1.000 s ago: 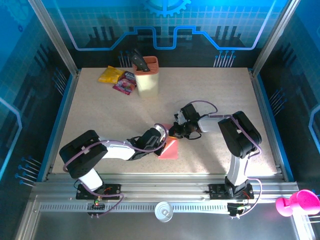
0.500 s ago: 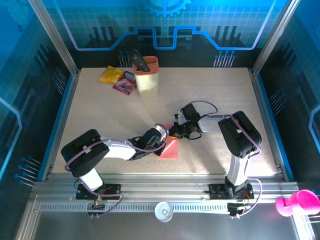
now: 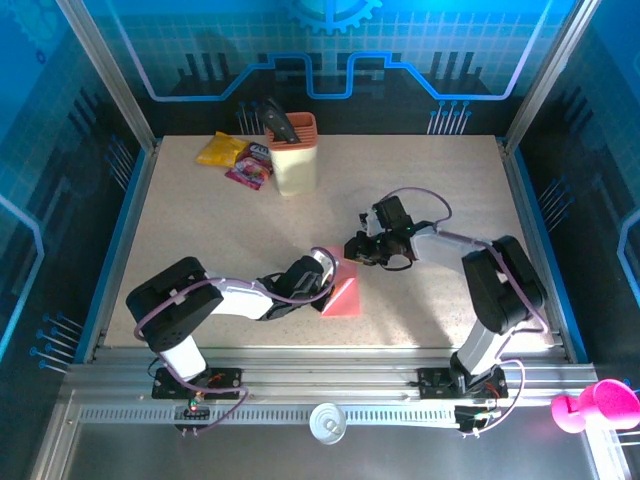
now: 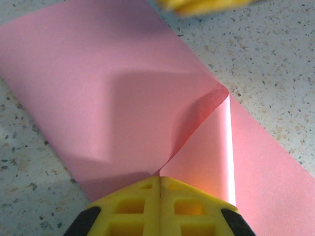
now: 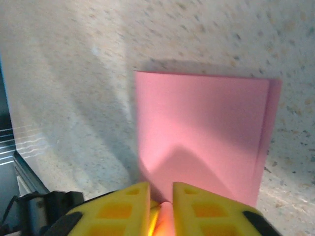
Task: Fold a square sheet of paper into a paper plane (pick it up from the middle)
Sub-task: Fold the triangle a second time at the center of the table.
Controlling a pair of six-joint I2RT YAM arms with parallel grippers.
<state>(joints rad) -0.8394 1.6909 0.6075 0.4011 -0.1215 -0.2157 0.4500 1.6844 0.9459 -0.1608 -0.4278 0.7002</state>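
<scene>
left tool (image 4: 160, 183): we see it clenched on a fold of the square sheet of paper (image 4: 98, 93); its fingers meet with no gap
square sheet of paper: pink, partly folded, one flap curled up; it lies on the desk (image 3: 200, 230) toward the middle of the near edge, between both tools
right tool (image 5: 161, 191): fingers a little apart, raised above the sheet; it holds nothing

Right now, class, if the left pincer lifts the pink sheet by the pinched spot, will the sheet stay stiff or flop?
Probably flop: the pink sheet buckles into a curled ridge at the left pincer. It looks thin and light, so it should lift easily. On the speckled table it may slide if pushed.
</scene>
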